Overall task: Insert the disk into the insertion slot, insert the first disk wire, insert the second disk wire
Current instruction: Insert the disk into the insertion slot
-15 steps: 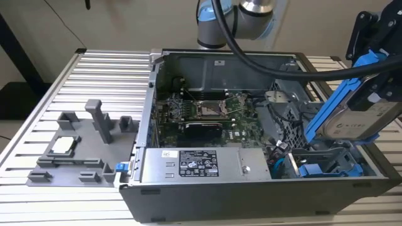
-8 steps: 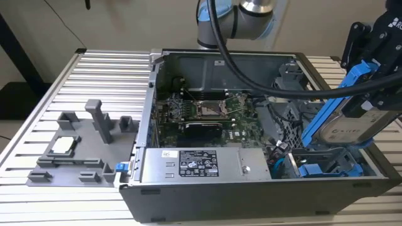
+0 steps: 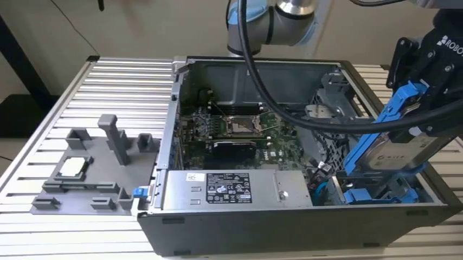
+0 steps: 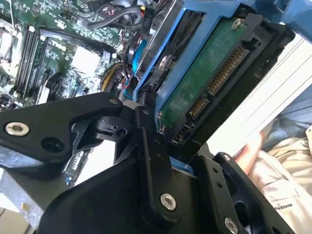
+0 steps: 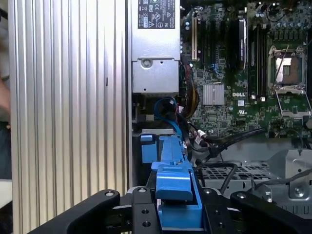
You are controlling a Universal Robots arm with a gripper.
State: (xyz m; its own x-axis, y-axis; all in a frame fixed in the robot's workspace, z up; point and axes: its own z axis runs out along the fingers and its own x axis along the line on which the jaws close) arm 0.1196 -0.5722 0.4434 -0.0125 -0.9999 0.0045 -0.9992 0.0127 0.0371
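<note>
My gripper (image 3: 425, 105) is shut on the disk (image 3: 402, 150), a silver-grey drive in a bright blue carrier frame. The disk hangs tilted over the drive bay, the insertion slot (image 3: 405, 187), at the case's corner on the exterior view's right, with its lower end at the bay's opening. In the second wrist view the disk's green circuit board and connector (image 4: 207, 80) face the camera between my black fingers (image 4: 151, 161). The first wrist view looks along the blue carrier (image 5: 173, 183), held in the gripper (image 5: 175, 214). A blue cable (image 5: 168, 109) and black cables (image 5: 229, 139) lie loose beside the bay.
Another blue-fronted carrier (image 3: 361, 195) sits low in the bay. The open computer case holds a motherboard (image 3: 231, 127) and a grey power supply (image 3: 224, 189). A grey fixture (image 3: 94, 162) stands on the ribbed table. A person's hand and sleeve (image 4: 275, 156) are close by.
</note>
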